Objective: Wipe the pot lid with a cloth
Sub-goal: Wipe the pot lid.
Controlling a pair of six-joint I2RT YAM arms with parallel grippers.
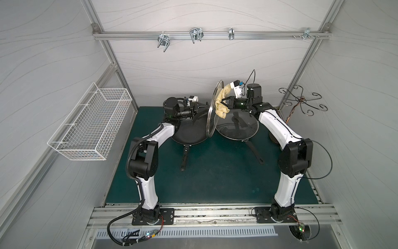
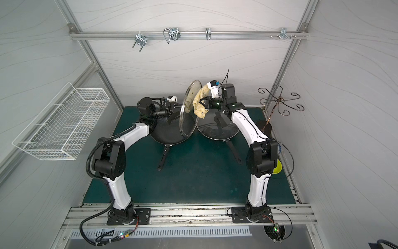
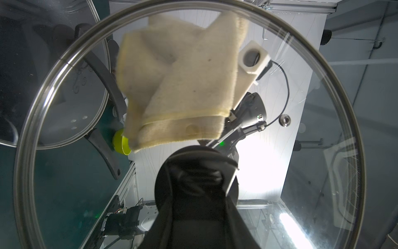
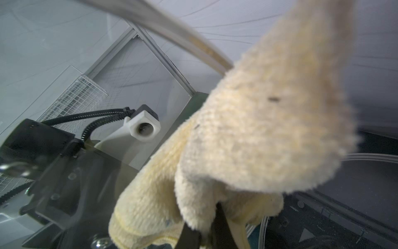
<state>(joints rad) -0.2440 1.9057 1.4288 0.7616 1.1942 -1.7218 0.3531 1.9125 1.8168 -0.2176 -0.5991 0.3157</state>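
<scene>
Far left of the pot lid, up on the side wall: one white wire basket, hung clear of the counter. Just left of the pot lid: left hand, closed partway round the lid's black handle, holding the glass disc upright on edge.

Under that hand: one open black pan, its rim reaching the lid's lower edge. Touching or not, cannot tell.

On the right face of the pot lid, upper half: the cloth, pale yellow and bunched, pressed to the glass and seen flattened through it in the left wrist view. Pinched in the right hand, fully closed on a fold, just right of the lid.

Right of the lid's lower edge: one covered pan with a second lid lying flat on it. Only a narrow gap between the two pans, taken up by the pot lid's lower edge.

Farther right of the pot lid, by the corner post: one curled wire stand. Right of the lid and nearer the arm bases: one yellow-green bowl, partly hidden by the right elbow.

Above the pot lid, on the back rail: four hooks.

Open room: a broad green stretch of counter between the pot lid and the arm bases, crossed only by two pan handles.

Count: two hands, two pans, two lids, one cloth.
</scene>
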